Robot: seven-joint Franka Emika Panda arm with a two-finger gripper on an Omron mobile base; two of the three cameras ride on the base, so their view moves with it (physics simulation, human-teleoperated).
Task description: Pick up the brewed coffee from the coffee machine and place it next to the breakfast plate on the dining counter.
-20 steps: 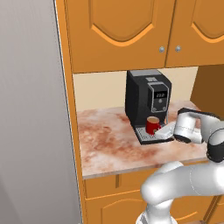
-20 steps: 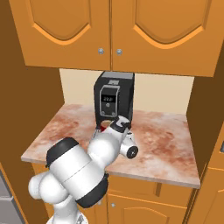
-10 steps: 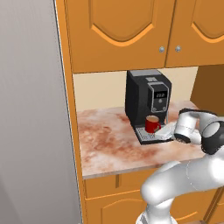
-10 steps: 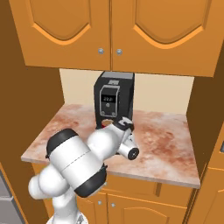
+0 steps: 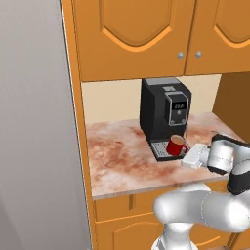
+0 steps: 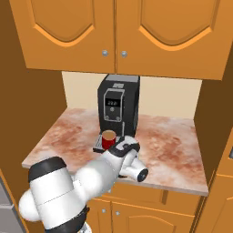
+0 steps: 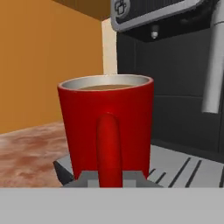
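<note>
Presently: brewed coffee [image 7: 106, 131], one red mug over the drip tray [image 7: 183, 168] of the coffee machine [image 5: 163, 113], handle toward the tool [image 5: 188, 157].

Item is tilted over the metal grille, around the middle of the marbled desk [image 5: 117, 156] under the wall cabinets [image 6: 113, 34]. Brown liquid stands close to the rim, so it likely spills if tipped further. Body reads rigid and smooth, probably light but slippery. Best hold looks like the vertical handle [image 7: 108, 148], centred between the finger tips [image 7: 89, 178]; the jaws are drawn in narrowly about it, though a firm grip cannot be confirmed.
</note>
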